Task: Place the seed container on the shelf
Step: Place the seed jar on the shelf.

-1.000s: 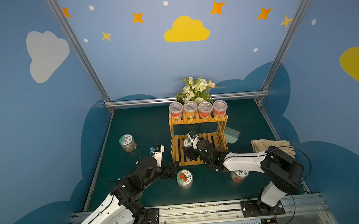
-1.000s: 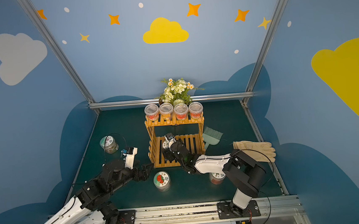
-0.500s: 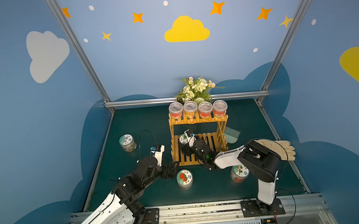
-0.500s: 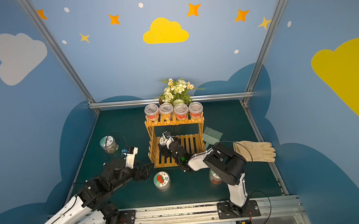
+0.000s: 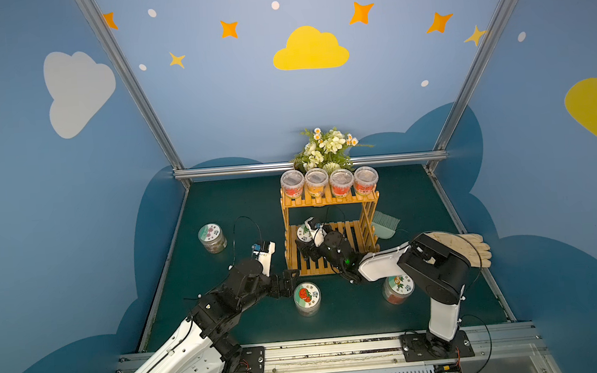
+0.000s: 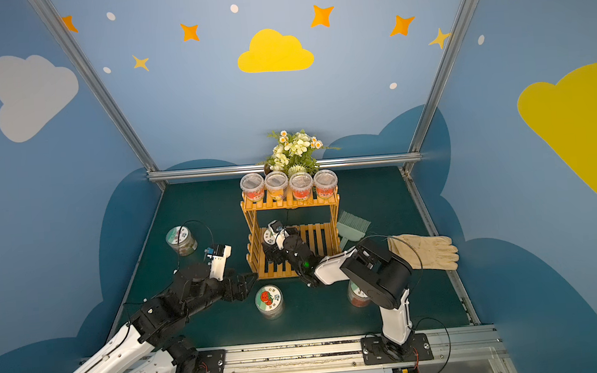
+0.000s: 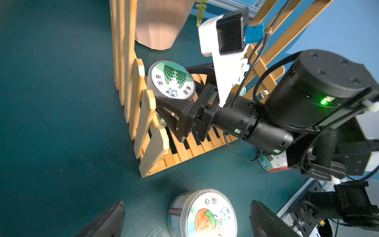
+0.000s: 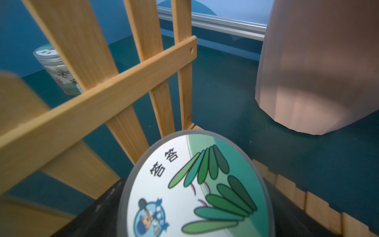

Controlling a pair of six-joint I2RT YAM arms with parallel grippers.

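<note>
- R gripper (image 7: pixel 172 86) had just let go. Its jaws stood spread either side of the seed container (image 7: pixel 171 79), w/ bare slats showing btwn the far jaw and the lid. A sec earlier it was clamped on that jar.
- Seed container (green-leaf lid) sat upright on the lower tier of the shelf (image 7: pixel 143 115), at the end nearest the L arm, just beside the side pickets. Couldn't tell if it touched them.
- Over that sec the R arm's elbow had swung in toward the shelf and the jar had gone a bit further toward that end. In the last half sec hardly anything moved but the jaws.
- My read: placement basically done. What's left is backing the R gripper out w/o clipping jar or pickets.
- L gripper (image 5: pixel 291 282) was wide open & empty, hovering just beside the tomato-lid jar (image 5: pixel 306 296) on the mat, same spot as before. Prob. next in line.
- Upper tier was full: four jars (image 5: pixel 329 185) in a row.
</note>
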